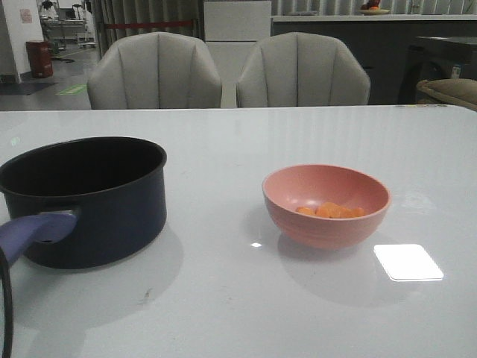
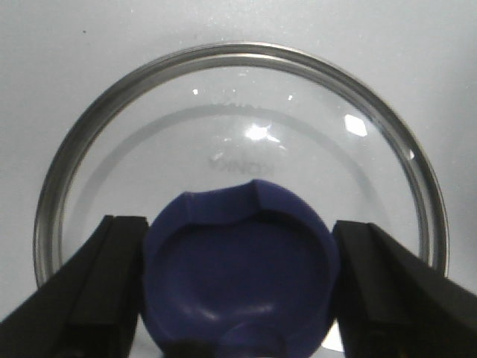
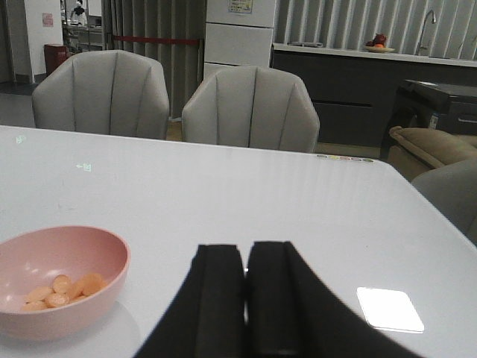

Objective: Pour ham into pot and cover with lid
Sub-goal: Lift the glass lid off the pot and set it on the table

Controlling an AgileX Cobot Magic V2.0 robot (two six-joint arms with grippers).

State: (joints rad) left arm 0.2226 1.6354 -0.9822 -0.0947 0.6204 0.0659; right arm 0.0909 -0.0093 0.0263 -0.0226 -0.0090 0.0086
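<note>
The pot (image 1: 112, 212) stands on the left of the table with its blue-purple handle (image 1: 33, 230) pointing toward me. The ham (image 1: 332, 211) lies as orange chunks in a pink bowl (image 1: 328, 227) to the right; both also show in the right wrist view, the ham (image 3: 59, 289) inside the bowl (image 3: 112, 287). The lid (image 2: 238, 127) shows only in the left wrist view, over the white tabletop. My left gripper (image 2: 240, 225) is closed on its dark blue knob (image 2: 238, 283), one finger against each side. My right gripper (image 3: 245, 250) is shut and empty, to the right of the bowl.
Two grey chairs (image 1: 156, 71) stand behind the table's far edge (image 1: 238, 108). A dark cable (image 1: 6, 313) runs down the lower left of the front view. A bright light patch (image 1: 408, 262) lies on the tabletop right of the bowl.
</note>
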